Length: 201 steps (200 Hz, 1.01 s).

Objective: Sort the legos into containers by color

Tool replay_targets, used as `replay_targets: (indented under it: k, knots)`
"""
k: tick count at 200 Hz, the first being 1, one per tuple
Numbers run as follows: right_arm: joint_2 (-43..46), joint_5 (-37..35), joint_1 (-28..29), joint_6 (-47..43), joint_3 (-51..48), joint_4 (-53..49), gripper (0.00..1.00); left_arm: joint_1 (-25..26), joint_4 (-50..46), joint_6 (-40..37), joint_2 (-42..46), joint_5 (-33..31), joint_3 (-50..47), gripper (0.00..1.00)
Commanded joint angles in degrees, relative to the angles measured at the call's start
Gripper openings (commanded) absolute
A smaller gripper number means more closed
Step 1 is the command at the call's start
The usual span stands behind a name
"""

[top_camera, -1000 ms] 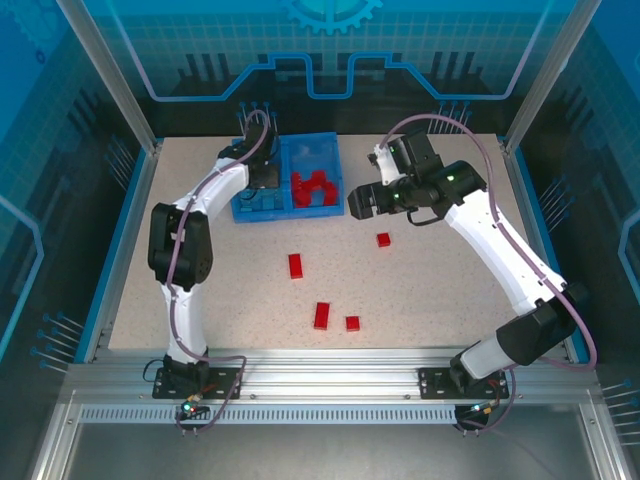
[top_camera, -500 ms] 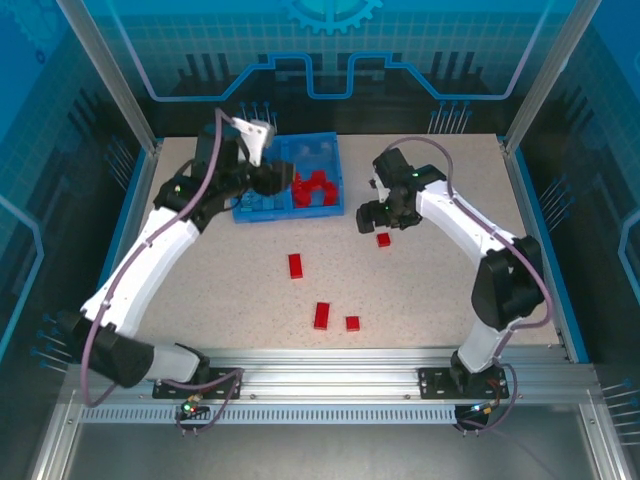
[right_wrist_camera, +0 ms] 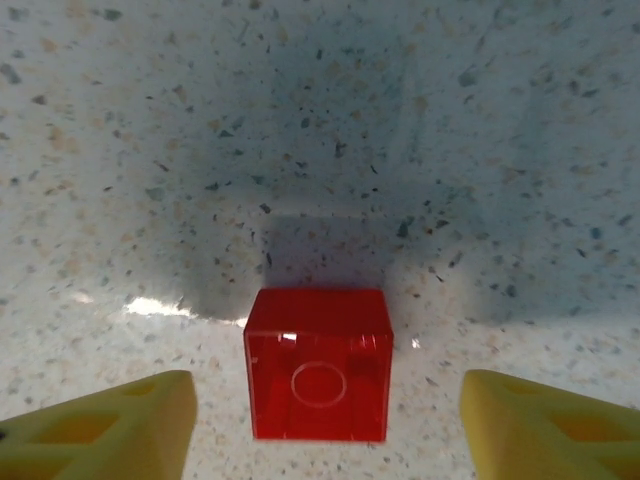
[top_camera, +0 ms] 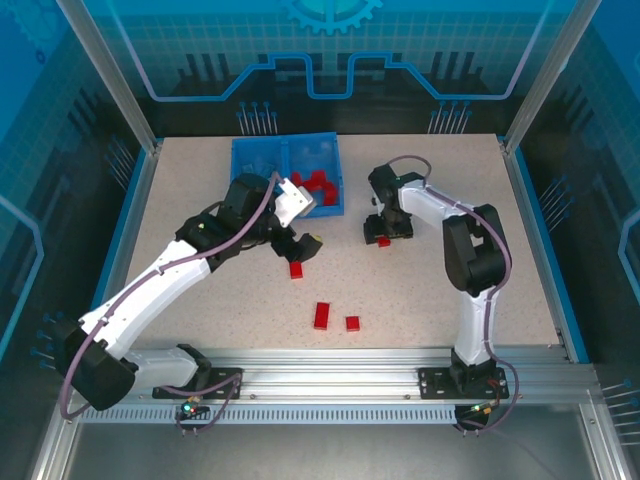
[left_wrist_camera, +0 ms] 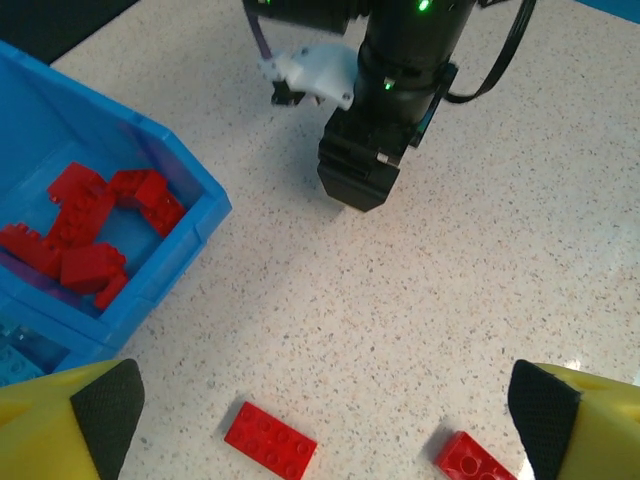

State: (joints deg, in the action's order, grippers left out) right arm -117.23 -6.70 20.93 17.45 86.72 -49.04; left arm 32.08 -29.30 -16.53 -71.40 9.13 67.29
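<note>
Sorting lot, judged to be at a late stage. One shallow blue bin (top_camera: 284,158) is set at the far middle of the tabletop (top_camera: 450,290) and is split by a wall into two. Light blue bricks (top_camera: 258,165) are held in the left compartment and a heap of red bricks (top_camera: 318,182) in the right compartment. Four red bricks are counted loose on the tabletop. No light blue brick is seen outside the bin, so the blue share is judged done and only red is left to clear. Item one, a small square brick (right_wrist_camera: 318,377), is laid flat under the right tool (top_camera: 381,228). Its yellow fingers (right_wrist_camera: 100,425) are spread apart on either side of the brick and not yet touching it, so nothing is clamped. Item two, a long brick (left_wrist_camera: 270,440), is found just beneath the left tool (top_camera: 303,245). Its fingers (left_wrist_camera: 100,410) are likewise held wide apart and empty, with the brick between them and nearer the left one. Items three and four, a long brick (top_camera: 321,315) and a small brick (top_camera: 352,323), are laid close together nearer the arm bases, with no tool near them. No brand, label or lettering can be read on bricks, bin or arms. A gear outline (top_camera: 330,12) is noted on the back panel, without words.
</note>
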Motion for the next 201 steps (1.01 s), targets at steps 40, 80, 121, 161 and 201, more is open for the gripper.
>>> replay_targets:
  k: [40,80,121,161,201]
  knots:
    - [-2.39,0.48,-0.45,0.85,1.18,0.76,0.43,0.65,3.49,0.59,1.69,1.08,-1.94,0.99]
    - [1.05,1.32,-0.30,0.48,2.28,0.03,0.27,0.67,5.32,2.95,2.64,-1.02,-3.44,0.99]
    - [8.61,2.52,2.88,2.18,8.36,-2.58,0.28,0.70,7.05,13.22,4.31,-7.42,-5.05,0.99]
    - [9.16,3.54,8.05,3.75,19.64,-1.43,0.29,0.53,6.18,26.12,4.56,-15.11,-6.07,0.99]
    - [-1.19,4.53,11.05,3.84,35.60,-2.34,0.29,-2.31,3.92,43.67,5.10,-16.95,-8.40,0.99]
